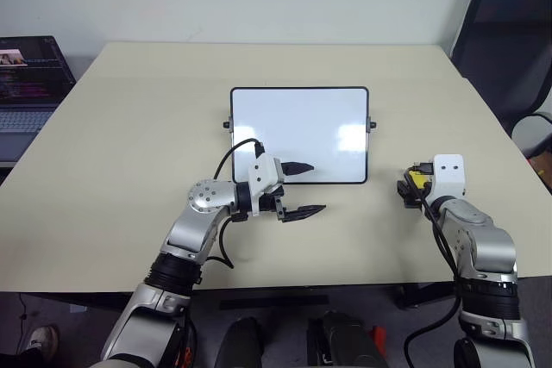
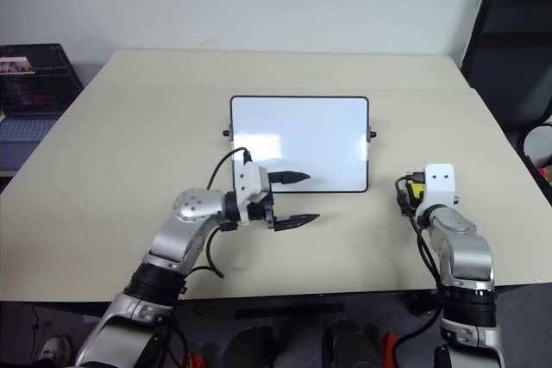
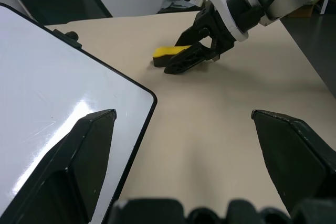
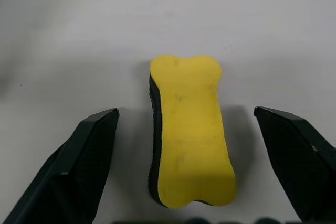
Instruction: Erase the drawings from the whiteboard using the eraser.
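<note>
My left claw [image 1: 304, 188] hangs spread wide, low in the middle of the frame, at the whiteboard's [image 1: 299, 133] near edge. At lower right, my right claw [image 4: 189, 156] gapes with the yellow eraser [image 4: 190, 130] lying loose on the table [image 1: 129, 127] between its fingers.

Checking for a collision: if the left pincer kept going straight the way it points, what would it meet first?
Probably the right pincer, open around the yellow eraser on the table; bare tabletop lies between. The whiteboard stays off to one side.
</note>
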{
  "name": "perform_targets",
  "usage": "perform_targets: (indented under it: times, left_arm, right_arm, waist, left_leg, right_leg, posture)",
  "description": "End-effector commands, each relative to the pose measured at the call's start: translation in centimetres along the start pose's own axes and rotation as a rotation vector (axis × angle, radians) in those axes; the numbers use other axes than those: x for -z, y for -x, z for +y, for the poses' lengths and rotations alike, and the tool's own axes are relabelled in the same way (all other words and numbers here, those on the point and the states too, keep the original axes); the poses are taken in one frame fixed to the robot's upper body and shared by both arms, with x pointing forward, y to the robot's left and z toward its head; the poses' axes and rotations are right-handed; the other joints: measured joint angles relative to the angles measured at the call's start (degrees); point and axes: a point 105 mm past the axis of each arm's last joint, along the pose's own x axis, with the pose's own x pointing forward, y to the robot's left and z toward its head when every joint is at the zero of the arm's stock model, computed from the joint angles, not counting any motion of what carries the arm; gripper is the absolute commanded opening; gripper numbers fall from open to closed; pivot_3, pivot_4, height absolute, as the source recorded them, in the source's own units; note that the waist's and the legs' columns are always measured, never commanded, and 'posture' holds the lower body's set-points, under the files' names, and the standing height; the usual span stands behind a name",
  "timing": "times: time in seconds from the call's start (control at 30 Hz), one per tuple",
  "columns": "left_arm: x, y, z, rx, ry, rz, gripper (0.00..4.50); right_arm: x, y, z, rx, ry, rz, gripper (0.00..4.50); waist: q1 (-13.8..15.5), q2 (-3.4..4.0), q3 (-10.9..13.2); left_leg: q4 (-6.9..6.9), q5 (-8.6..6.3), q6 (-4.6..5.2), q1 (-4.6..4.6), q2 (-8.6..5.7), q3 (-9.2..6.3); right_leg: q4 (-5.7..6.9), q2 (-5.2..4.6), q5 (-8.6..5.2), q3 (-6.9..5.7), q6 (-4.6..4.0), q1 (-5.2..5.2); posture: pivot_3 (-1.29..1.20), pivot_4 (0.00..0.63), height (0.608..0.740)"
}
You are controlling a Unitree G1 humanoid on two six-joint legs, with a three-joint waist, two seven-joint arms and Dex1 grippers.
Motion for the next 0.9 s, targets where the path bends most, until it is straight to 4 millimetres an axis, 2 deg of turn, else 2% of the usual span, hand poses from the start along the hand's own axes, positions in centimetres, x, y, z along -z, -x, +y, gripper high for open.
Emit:
perform_targets:
  times: [0.03, 0.13, 0.27, 0.33, 0.43, 0.5, 0.7, 0.77, 0.9]
  left_arm:
    - [-1.7, 0.2, 0.6, -0.017, -0.052, -0.033, 4.50]
    - [-2.0, 0.9, 1.6, -0.087, -0.045, -0.043, 4.50]
    - [-2.7, 3.2, 5.2, -0.386, 0.005, -0.109, 4.50]
    - [-2.3, 4.7, 6.6, -0.532, 0.031, -0.111, 4.50]
    - [-0.9, 8.5, 8.6, -0.829, 0.068, -0.091, 4.50]
    - [-0.1, 10.5, 8.9, -0.941, 0.069, -0.062, 4.50]
    - [2.4, 18.2, 8.7, -1.312, 0.062, 0.049, 4.50]
    - [2.5, 19.0, 8.4, -1.344, 0.043, 0.073, 4.50]
    - [2.4, 19.0, 7.6, -1.356, 0.033, 0.080, 4.50]
  right_arm:
    - [-2.6, 0.7, -0.8, 0.038, -0.038, -0.109, 4.46]
    - [-4.6, 1.3, -0.9, 0.047, -0.035, -0.228, 4.46]
    - [-6.5, 2.7, -0.8, 0.043, -0.003, -0.386, 4.46]
    - [-6.9, 3.2, -0.6, 0.046, -0.001, -0.442, 4.46]
    - [-6.6, 3.9, -1.5, 0.105, -0.039, -0.497, 4.46]
    - [-5.7, 4.3, -2.1, 0.142, -0.044, -0.506, 4.46]
    - [-2.8, 5.7, -4.5, 0.296, -0.082, -0.527, 4.46]
    - [-2.3, 5.8, -4.8, 0.328, -0.101, -0.527, 4.46]
    - [-1.8, 5.1, -4.1, 0.320, -0.097, -0.512, 4.46]
  waist:
    - [0.0, 0.00, 0.0]
    - [0.0, 0.01, 0.0]
    - [0.0, 0.02, 0.0]
    - [0.0, 0.02, 0.0]
    - [0.0, 0.01, 0.0]
    - [0.1, 0.01, 0.0]
    - [0.1, 0.01, 0.0]
    - [0.1, 0.01, 0.0]
    - [0.2, -0.01, 0.0]
  left_leg:
    - [0.00, 0.00, 0.00, 0.00, 0.00, 0.00]
    - [0.00, 0.00, 0.00, 0.00, 0.00, 0.00]
    - [0.00, 0.00, 0.00, 0.00, 0.01, -0.02]
    - [0.00, 0.00, 0.00, -0.01, 0.02, -0.05]
    - [-0.01, 0.00, 0.00, -0.01, 0.02, -0.07]
    - [-0.01, 0.00, -0.01, -0.01, 0.02, -0.07]
    - [0.01, 0.00, -0.01, 0.00, 0.08, -0.09]
    - [0.02, 0.00, -0.01, 0.10, 0.08, -0.07]
    - [0.03, 0.00, -0.02, 0.14, 0.08, -0.05]
  right_leg:
    - [0.00, 0.00, 0.00, 0.00, 0.00, 0.00]
    - [0.00, 0.00, 0.00, 0.00, 0.00, 0.00]
    - [0.01, 0.00, 0.00, -0.01, 0.00, -0.01]
    - [0.00, 0.00, 0.00, 0.00, 0.00, 0.00]
    - [-0.03, -0.01, 0.00, 0.00, 0.01, 0.03]
    - [-0.04, -0.02, 0.00, 0.03, 0.01, 0.04]
    - [0.01, -0.09, 0.00, 0.06, 0.01, 0.04]
    - [0.05, -0.09, 0.01, 0.05, 0.02, 0.09]
    - [0.05, -0.11, 0.01, 0.05, 0.02, 0.14]
  posture:
    - [0.00, 0.150, 0.740]
    - [0.00, 0.150, 0.740]
    - [0.00, 0.150, 0.740]
    - [0.00, 0.150, 0.740]
    - [0.00, 0.150, 0.740]
    - [0.00, 0.150, 0.740]
    - [0.00, 0.150, 0.740]
    - [0.00, 0.150, 0.740]
    - [0.00, 0.150, 0.740]
